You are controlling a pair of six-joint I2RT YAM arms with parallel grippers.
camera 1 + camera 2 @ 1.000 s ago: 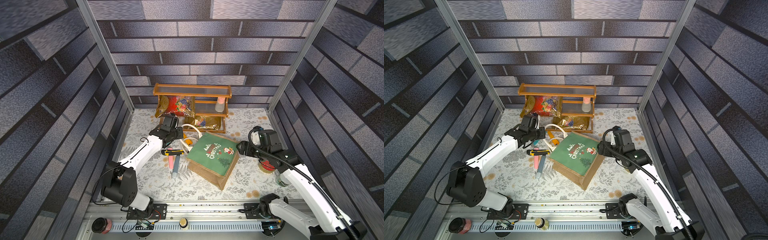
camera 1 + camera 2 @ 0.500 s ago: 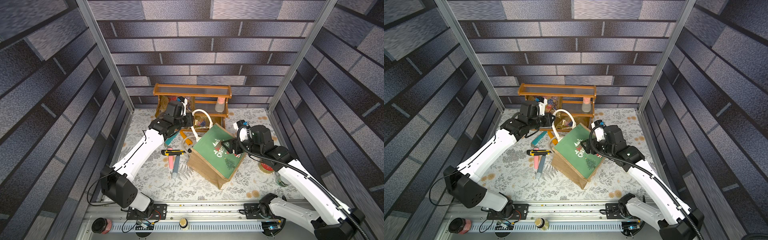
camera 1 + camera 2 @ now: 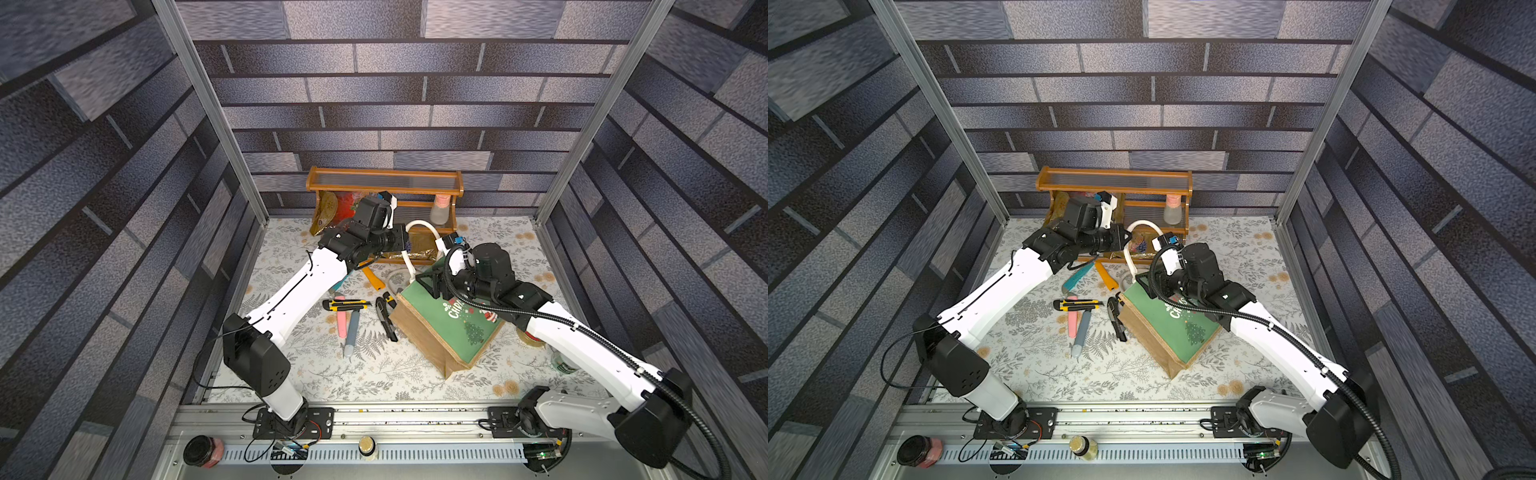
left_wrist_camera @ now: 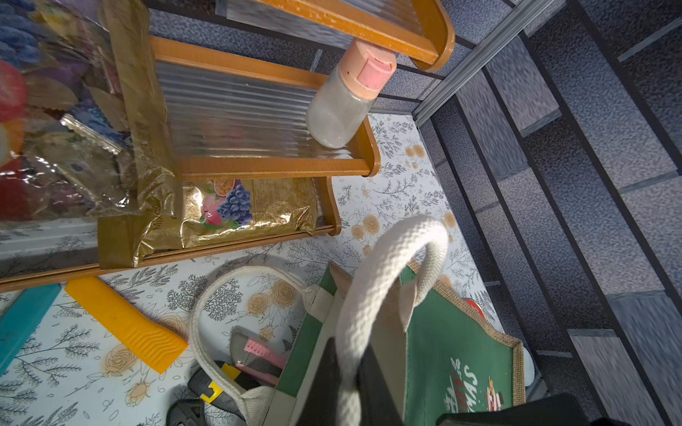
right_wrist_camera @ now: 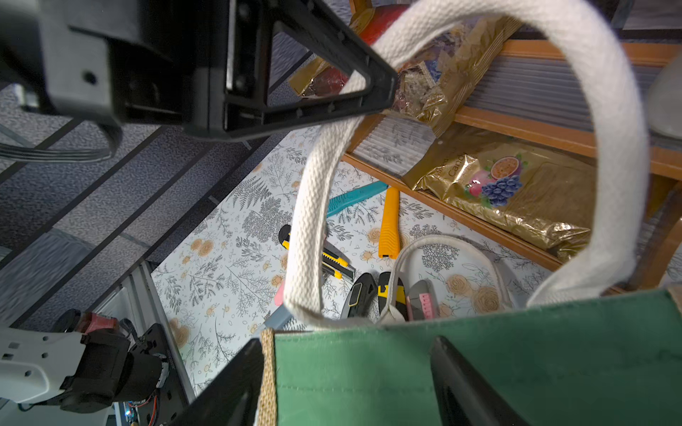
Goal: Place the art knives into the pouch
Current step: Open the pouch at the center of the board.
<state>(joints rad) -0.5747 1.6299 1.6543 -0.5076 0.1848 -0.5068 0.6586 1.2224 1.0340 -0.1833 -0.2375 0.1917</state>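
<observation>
One yellow art knife (image 3: 347, 305) lies crosswise, frame-left of pouch (image 3: 453, 332), by left arm (image 3: 299, 291); left gripper (image 4: 347, 372) pinches handle (image 4: 383, 276), right gripper (image 5: 347, 343) spread.

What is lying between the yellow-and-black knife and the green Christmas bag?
A black cutter lies there, close beside the bag, with the yellow-and-black knife on its other side. Both top views show it.

Both top views: high at front, looking down, whole table (image 3: 374, 374) | wrist views: close-in, sharing pouch handle (image 4: 391, 265), wooden rack (image 4: 273, 170)
</observation>
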